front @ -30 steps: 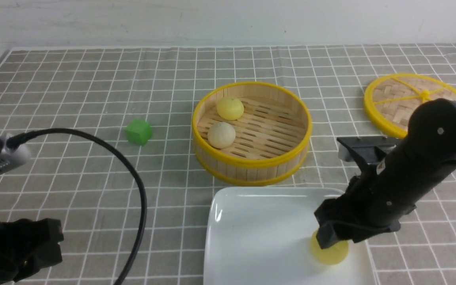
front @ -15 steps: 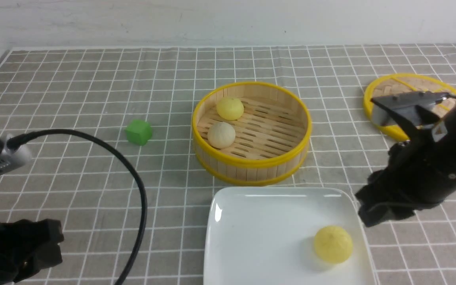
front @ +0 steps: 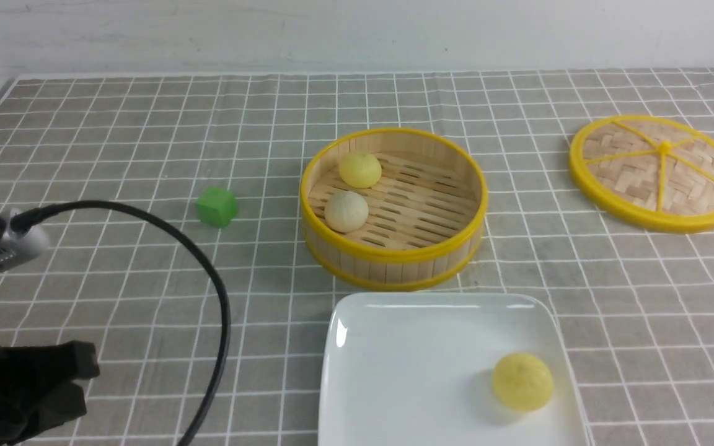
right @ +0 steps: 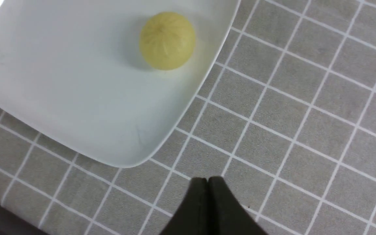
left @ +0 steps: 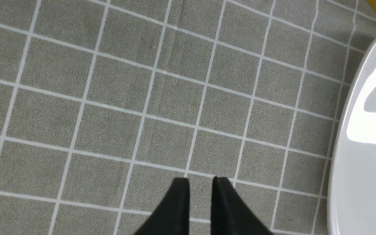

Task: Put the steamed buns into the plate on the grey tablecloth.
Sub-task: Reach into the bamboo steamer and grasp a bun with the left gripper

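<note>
The grey tablecloth (front: 270, 371), gridded with thin white lines, is spread beneath everything. On it the white plate (front: 406, 371) is set, cut off by the near edge of the front view. Just beyond the plate, the yellow-rimmed steamer basket (front: 394, 271) is placed. The woven lid (front: 630, 167) is laid beyond the plate and to its right. To the left of the plate, the left gripper (left: 201, 186) is held over the cloth, its fingertips slightly parted and nothing grasped. To the right of the plate, the right gripper (right: 209, 184) is clenched, with nothing held. Beyond the plate, two buns are contained in the basket: a beige-white bun (front: 347, 212) and, farther away, a pale yellow bun (front: 360, 170). Another yellow bun (front: 522, 382) is rested on the plate's right part. The green cube (front: 217, 207) is located beyond the plate and to its left.
</note>
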You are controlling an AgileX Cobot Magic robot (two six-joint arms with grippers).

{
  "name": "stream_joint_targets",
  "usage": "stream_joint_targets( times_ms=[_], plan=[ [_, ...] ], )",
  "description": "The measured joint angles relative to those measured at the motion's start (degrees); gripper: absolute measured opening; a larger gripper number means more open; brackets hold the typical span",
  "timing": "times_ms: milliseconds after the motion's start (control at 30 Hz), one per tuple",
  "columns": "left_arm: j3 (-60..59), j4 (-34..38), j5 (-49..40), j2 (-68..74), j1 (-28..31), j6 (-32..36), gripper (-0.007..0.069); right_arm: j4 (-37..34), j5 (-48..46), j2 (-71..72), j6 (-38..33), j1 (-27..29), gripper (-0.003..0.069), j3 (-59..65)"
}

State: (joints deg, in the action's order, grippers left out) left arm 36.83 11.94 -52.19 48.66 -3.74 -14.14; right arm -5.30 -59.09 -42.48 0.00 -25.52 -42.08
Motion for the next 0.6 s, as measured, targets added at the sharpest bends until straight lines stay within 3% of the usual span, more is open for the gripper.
stream_joint_targets(
  times_ms=[67,133,367,467,600],
  plan=[
    [3.2,2.2,-1.3,1.3,0.0,1.2,0.0023,1.9,2.4,5.1,0.0,0.0,-0.0015,3.9],
    [6.7,4.9,-3.2,3.7,0.0,2.8,0.0006,3.0,4.4,8.7,0.0,0.0,-0.0013,6.8],
    [24.3,10.4,-10.0,22.5,-0.2,6.9,0.0002,3.5,9.0,17.3,0.0,0.0,-0.0009,13.7],
    [30.6,10.3,-7.7,30.8,-4.0,7.8,0.0021,3.5,10.8,18.1,0.0,0.0,-0.0006,14.9],
    [37.7,9.6,-1.0,39.9,-13.4,7.4,0.0062,3.6,12.1,18.1,0.0,0.0,-0.0001,15.5]
  ],
)
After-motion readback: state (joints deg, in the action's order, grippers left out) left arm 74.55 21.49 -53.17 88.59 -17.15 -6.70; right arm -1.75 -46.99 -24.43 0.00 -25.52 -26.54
